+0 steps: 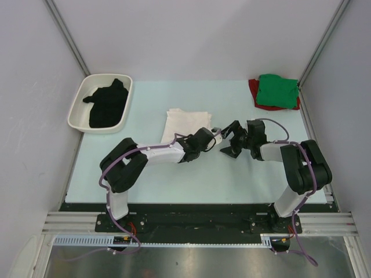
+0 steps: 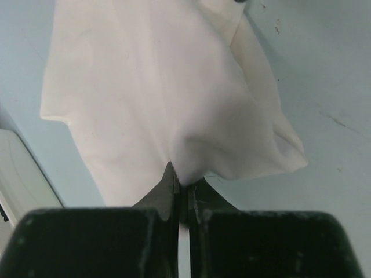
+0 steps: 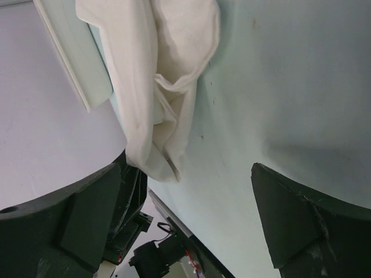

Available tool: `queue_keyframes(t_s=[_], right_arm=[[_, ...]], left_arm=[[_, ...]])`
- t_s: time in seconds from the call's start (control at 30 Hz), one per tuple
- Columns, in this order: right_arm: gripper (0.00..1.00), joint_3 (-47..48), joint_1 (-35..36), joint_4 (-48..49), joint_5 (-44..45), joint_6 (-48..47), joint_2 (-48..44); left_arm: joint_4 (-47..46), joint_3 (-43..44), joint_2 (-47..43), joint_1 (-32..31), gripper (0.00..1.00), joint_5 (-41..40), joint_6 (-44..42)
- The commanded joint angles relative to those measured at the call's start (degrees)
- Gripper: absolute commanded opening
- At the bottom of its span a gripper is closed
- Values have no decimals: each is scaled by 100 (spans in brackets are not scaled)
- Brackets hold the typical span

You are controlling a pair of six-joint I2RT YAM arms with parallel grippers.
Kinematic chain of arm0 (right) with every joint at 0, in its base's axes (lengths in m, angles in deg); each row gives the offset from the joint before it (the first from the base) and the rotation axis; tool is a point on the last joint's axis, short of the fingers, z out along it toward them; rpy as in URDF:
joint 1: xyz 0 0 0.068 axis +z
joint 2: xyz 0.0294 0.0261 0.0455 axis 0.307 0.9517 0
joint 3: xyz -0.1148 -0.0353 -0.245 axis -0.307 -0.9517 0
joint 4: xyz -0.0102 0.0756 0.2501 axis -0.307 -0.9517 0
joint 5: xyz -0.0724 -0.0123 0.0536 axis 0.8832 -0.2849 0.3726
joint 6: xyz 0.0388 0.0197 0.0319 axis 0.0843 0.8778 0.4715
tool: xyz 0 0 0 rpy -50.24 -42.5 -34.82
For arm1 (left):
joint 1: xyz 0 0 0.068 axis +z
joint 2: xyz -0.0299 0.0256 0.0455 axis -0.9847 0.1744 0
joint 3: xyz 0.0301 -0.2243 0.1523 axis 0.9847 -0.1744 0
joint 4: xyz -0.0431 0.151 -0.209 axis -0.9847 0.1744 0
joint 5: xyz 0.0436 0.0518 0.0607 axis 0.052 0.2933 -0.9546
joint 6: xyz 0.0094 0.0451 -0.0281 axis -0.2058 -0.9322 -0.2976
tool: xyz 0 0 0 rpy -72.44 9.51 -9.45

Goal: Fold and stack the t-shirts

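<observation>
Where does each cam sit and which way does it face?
Top: above and behind, looking down on the table; left arm and right arm show whole.
Left wrist: along the shut left gripper, pinching the white shirt.
Right wrist: between the open right gripper jaws, at the table.
Shared: all three see the white shirt.

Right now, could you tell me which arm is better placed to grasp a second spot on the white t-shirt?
Probably the right: the right hand is open and empty beside the white t-shirt, while the left hand is shut on its edge.
</observation>
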Motion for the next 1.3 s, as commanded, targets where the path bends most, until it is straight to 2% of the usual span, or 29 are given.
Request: queue_keyframes(t_s=[0.0,0.27,0.47,0.7,1.07,1.27], right_arm=[[100,-267,77,1014,68,842,48],[100,-276,243,1437,288,1194,320],[100,-276,507,2113,437,1625,838],[100,-136,797,2473,710,1731,1251],[100,628,850,2159,1105,1441,1840],[100,1182,850,2018,1018,1309,2359]], left_arm=[[-302,-141,-482,-57,0,89,261],[-328,-246,-613,-145,0,212,489],[-424,-431,-815,-162,0,309,726],[-390,-484,-974,-189,0,379,779],[-460,-791,-1554,-277,0,538,1218],[-442,-993,-1756,-365,0,467,1307]])
